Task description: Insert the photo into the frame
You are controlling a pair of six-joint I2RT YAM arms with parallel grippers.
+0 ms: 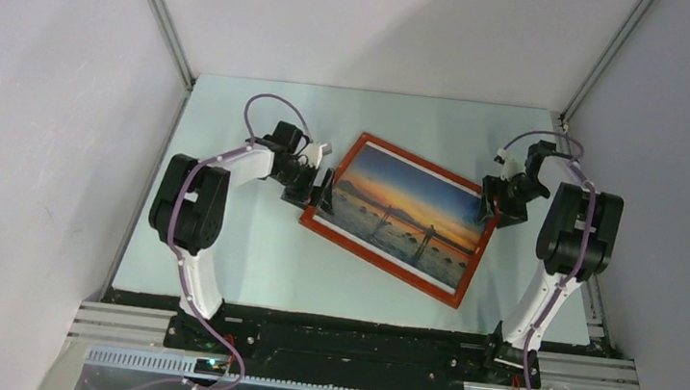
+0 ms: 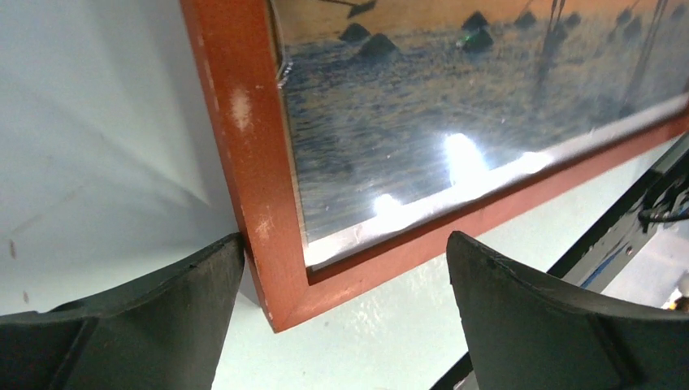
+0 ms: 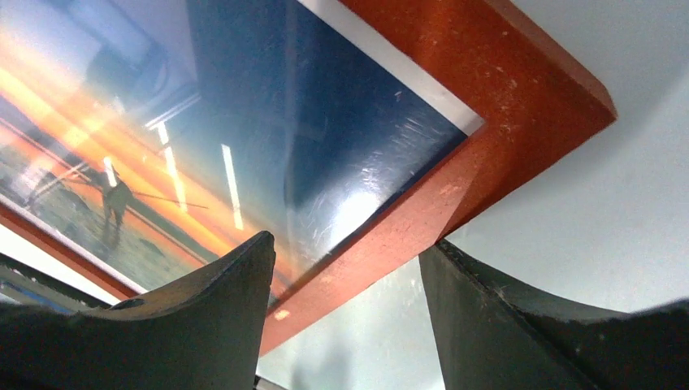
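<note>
orange-brown frame slantwise, a pincer at each short end

i see the frame (image 1: pixel 375 254) lying mid-table (image 1: pixel 218 259) with the photo (image 1: pixel 407 211) inside it, sky toward the far wall. its long axis runs left to right, the right end swung nearer the bases. my left gripper (image 1: pixel 322 193) reaches in low at the left short edge, jaws spread wide, one finger (image 2: pixel 203 276) against the near corner. my right gripper (image 1: pixel 492 206) folds in at the far right corner, jaws apart around the rail, not clamped.
</note>
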